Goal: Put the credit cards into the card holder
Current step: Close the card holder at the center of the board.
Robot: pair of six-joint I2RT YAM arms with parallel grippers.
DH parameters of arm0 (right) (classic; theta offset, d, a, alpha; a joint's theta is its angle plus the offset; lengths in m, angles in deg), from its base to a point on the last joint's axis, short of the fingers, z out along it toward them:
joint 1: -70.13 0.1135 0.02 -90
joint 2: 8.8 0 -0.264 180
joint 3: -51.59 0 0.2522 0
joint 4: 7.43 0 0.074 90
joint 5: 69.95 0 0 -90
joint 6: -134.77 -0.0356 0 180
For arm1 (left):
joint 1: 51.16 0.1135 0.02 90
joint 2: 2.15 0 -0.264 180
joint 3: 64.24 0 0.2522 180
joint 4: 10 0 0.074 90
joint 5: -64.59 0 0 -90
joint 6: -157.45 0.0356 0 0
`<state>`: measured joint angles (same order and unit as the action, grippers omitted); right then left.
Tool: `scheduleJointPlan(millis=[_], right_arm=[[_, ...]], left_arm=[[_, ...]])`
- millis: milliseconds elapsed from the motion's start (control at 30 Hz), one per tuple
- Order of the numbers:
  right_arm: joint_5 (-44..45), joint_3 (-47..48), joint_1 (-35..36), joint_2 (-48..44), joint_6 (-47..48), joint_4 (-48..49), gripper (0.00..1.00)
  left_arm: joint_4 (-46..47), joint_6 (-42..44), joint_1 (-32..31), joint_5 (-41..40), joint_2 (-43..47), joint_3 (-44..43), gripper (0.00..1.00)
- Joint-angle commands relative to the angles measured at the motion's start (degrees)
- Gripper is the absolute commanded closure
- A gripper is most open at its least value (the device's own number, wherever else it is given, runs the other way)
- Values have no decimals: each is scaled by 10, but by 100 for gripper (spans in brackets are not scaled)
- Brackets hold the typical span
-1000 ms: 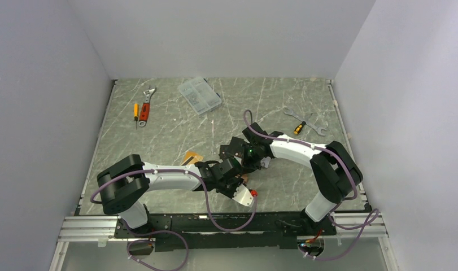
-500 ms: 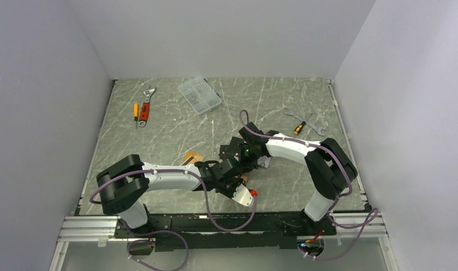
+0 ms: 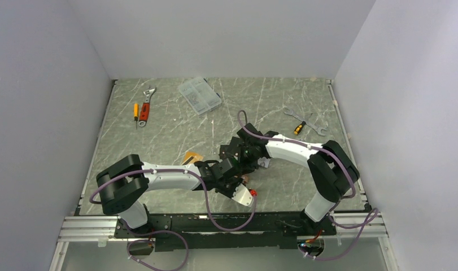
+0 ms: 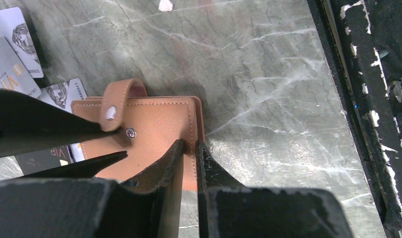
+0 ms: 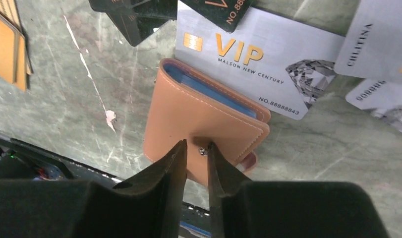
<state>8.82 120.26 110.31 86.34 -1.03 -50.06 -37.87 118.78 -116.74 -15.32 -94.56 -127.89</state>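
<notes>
The salmon-pink card holder [image 4: 154, 124] lies folded on the marble table near the front edge, its pale-blue inside showing in the right wrist view [image 5: 189, 119]. My left gripper [image 4: 189, 143] is shut on its stitched side edge. My right gripper [image 5: 195, 145] is slightly open at the raised snap tab [image 4: 120, 99] beside the metal stud; its fingers [image 4: 50, 124] also show in the left wrist view. Silver-grey credit cards [image 5: 268, 64] lie under and beside the holder. Orange-gold cards [image 3: 192, 157] lie to the left. In the top view both grippers meet at the holder [image 3: 244, 179].
Dark cards [image 5: 134, 20] lie fanned by the silver ones. A clear compartment box [image 3: 199, 95], a red-handled wrench [image 3: 146, 107] and a small screwdriver [image 3: 135, 111] sit at the back left; a spanner [image 3: 297, 113] and a screwdriver [image 3: 299, 127] sit at the back right. The black front rail [image 4: 367, 99] is close.
My right arm has shifted slightly left, closer over the holder. My left arm and the holder have hardly moved.
</notes>
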Motion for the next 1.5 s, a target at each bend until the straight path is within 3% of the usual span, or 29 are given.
scheduleJointPlan(millis=[0, 200, 800, 1000, 1333, 1400, 1467], right_arm=[[53, 69, -6, -24, 32, -82, 67], [81, 115, -5, -22, 47, -166, 54], [51, 97, 40, 6, 15, -177, 55], [67, 81, 43, 9, 15, -187, 66], [80, 90, 43, 6, 18, -197, 100], [78, 94, 42, 7, 22, -201, 93], [80, 102, 44, 10, 27, -209, 76]], left_arm=[[-49, -6, 8, 16, 8, -2, 84], [-41, -2, 11, 11, 14, 5, 86], [-32, 1, 4, 7, 27, 16, 87], [-29, -1, 3, 4, 28, 17, 89], [-30, -1, 2, 6, 29, 16, 89], [-30, -2, 2, 8, 30, 18, 89], [-28, -2, 1, 9, 30, 19, 89]])
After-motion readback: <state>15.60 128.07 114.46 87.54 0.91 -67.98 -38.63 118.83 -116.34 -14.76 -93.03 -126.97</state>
